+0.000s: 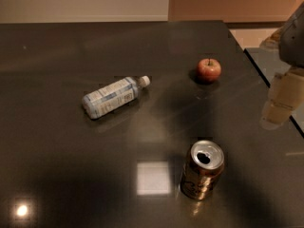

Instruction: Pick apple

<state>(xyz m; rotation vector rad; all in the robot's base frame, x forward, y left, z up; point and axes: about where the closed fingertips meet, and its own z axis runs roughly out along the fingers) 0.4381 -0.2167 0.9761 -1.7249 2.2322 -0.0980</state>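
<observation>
Apple (209, 70) sits well apart from pincer (279, 101), up-left of it; pincer at rt edge, open/closed can't tell.

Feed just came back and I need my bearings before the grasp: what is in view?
apple: one, red with yellowish patches, far right part of the table
water bottle: one, clear with a white cap, lying on its side left of the apple
soda can: one, gold-brown, upright, near side
table: one, dark and glossy
hand: one, pale, right edge of view, apart from the apple
</observation>
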